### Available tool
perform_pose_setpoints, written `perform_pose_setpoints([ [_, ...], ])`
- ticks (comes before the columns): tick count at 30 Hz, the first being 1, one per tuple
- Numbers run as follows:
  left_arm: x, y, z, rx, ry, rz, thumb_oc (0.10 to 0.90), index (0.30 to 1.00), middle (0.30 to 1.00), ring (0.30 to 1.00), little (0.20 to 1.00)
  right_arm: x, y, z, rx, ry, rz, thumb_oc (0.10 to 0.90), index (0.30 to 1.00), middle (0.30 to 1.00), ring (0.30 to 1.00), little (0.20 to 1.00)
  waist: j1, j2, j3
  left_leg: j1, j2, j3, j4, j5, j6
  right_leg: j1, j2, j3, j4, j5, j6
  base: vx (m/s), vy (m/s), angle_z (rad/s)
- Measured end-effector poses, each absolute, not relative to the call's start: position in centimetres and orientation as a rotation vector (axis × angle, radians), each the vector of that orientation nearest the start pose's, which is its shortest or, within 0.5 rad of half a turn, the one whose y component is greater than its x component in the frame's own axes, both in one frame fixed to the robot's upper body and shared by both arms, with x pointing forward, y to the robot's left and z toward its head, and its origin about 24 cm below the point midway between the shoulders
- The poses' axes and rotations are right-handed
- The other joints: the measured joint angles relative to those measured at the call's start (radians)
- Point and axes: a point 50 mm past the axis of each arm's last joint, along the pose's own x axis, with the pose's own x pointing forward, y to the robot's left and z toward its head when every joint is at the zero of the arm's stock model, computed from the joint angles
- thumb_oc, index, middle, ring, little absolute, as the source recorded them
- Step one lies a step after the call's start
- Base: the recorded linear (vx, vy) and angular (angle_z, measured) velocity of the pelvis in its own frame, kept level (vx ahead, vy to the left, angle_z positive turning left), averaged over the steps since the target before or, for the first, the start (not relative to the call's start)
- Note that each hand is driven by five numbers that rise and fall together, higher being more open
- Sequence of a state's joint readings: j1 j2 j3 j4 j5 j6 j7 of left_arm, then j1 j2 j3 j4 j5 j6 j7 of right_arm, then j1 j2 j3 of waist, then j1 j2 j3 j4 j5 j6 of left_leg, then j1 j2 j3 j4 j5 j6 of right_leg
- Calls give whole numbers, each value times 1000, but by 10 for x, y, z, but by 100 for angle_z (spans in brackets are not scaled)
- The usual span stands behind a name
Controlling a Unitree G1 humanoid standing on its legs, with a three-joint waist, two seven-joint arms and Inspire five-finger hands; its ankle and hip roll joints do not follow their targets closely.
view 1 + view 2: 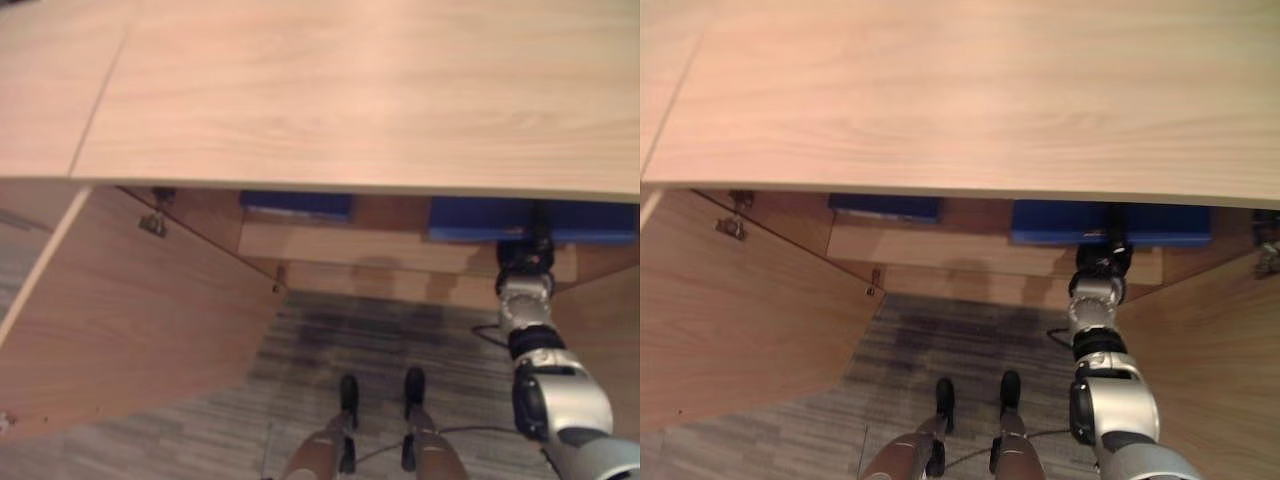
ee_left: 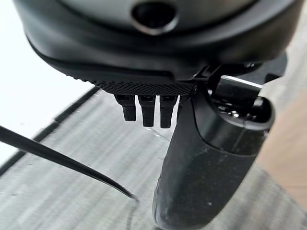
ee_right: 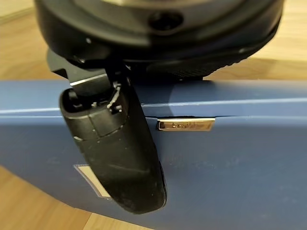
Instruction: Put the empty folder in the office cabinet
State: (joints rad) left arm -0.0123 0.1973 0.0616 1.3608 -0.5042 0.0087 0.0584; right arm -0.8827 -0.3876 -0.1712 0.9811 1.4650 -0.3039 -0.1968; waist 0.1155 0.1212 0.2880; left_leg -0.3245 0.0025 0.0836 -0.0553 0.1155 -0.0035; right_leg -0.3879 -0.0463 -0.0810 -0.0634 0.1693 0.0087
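The blue folder lies flat on the shelf inside the wooden cabinet, just under the cabinet top. The right hand reaches into the cabinet to it. Its thumb lies flat on the folder's blue cover. The other fingers are hidden under the hand, so I cannot tell if they are bent or straight.

A second blue thing sits on the same shelf, further to the left and apart from the folder. The cabinet door stands wide open on the left.

The left hand hangs over the grey floor, well away from the cabinet, with its fingers mostly open and nothing in them.

The folder looks stiff and flat, and being empty it is likely light. Its cover looks smooth, so it may slip. A good place to hold it is the long edge nearest the cabinet opening, thumb on top.

There is a small gold plate on the cover and a pale sticker beside the thumb. The writing is too small to read.
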Motion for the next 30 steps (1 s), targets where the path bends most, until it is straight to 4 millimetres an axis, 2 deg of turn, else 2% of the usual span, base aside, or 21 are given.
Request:
perform_pose_setpoints([
  [2, 79, 239, -165, -249, 1231, 548, 800, 900, 900, 900, 900, 391, -272, 161, 1286, -292, -522, 400, 300, 300, 300, 300, 4, -1, 45, -53, 0, -5, 31, -2, -1, -62, -2, 1, 51, -10, -5, -16, -15, -2],
  [4, 95, 243, -160, -240, 1178, 540, 800, 900, 900, 900, 900, 393, -274, 173, 1309, -320, -530, 400, 300, 300, 300, 300, 27, 3, 65, -79, 1, -8, 42, -2, -1, -100, -4, 1, 93, -29, -10, -7, -17, 6],
  [5, 101, 245, -158, -232, 1156, 532, 800, 900, 900, 900, 900, 394, -272, 178, 1315, -324, -531, 400, 300, 300, 300, 300, 31, 5, 71, -89, -1, -13, 53, -2, -1, -123, -9, -3, 135, -49, -11, -10, 5, 17],
  [7, 114, 247, -154, -212, 1110, 514, 800, 900, 900, 900, 900, 399, -270, 208, 1364, -392, -516, 400, 300, 300, 300, 300, 35, 7, 81, -147, -16, -24, 106, -22, 2, -225, -34, -5, 291, -120, -12, 6, 8, 26],
  [10, 114, 246, -154, -186, 1115, 495, 800, 900, 900, 900, 900, 396, -278, 226, 1370, -456, -537, 400, 300, 300, 300, 300, 57, 8, 81, -149, -39, -37, 122, -28, 8, -260, -61, -1, 390, -173, -10, 5, 3, 21],
  [13, 112, 248, -154, -163, 1120, 497, 800, 900, 900, 900, 900, 395, -279, 241, 1384, -512, -528, 400, 300, 300, 300, 300, 63, 9, 81, -153, -44, -38, 126, -27, 9, -270, -70, -4, 410, -179, -7, -26, -8, 7],
  [15, 115, 250, -153, -152, 1107, 492, 800, 900, 900, 900, 900, 393, -281, 242, 1384, -526, -537, 400, 300, 300, 300, 300, 63, 10, 80, -157, -47, -43, 130, -27, 9, -274, -73, -7, 418, -183, -6, -34, -6, 8],
  [16, 117, 250, -152, -144, 1094, 482, 800, 900, 900, 900, 900, 393, -282, 244, 1387, -539, -541, 800, 900, 900, 900, 900, 63, 11, 80, -163, -47, -44, 135, -27, 9, -278, -74, -8, 421, -183, -6, -24, -1, 5],
  [24, 119, 252, -150, -122, 1081, 473, 800, 900, 900, 900, 900, 392, -285, 247, 1404, -550, -547, 800, 900, 900, 900, 900, 59, 18, 75, -173, -55, -59, 138, -23, 7, -286, -83, -16, 431, -185, -6, -14, 9, 5],
  [30, 120, 253, -150, -101, 1080, 460, 800, 900, 900, 900, 900, 399, -283, 229, 1311, -406, -561, 800, 900, 900, 900, 900, 56, 19, 75, -168, -57, -58, 139, -18, 8, -281, -85, -14, 431, -181, -6, -11, -3, 0],
])
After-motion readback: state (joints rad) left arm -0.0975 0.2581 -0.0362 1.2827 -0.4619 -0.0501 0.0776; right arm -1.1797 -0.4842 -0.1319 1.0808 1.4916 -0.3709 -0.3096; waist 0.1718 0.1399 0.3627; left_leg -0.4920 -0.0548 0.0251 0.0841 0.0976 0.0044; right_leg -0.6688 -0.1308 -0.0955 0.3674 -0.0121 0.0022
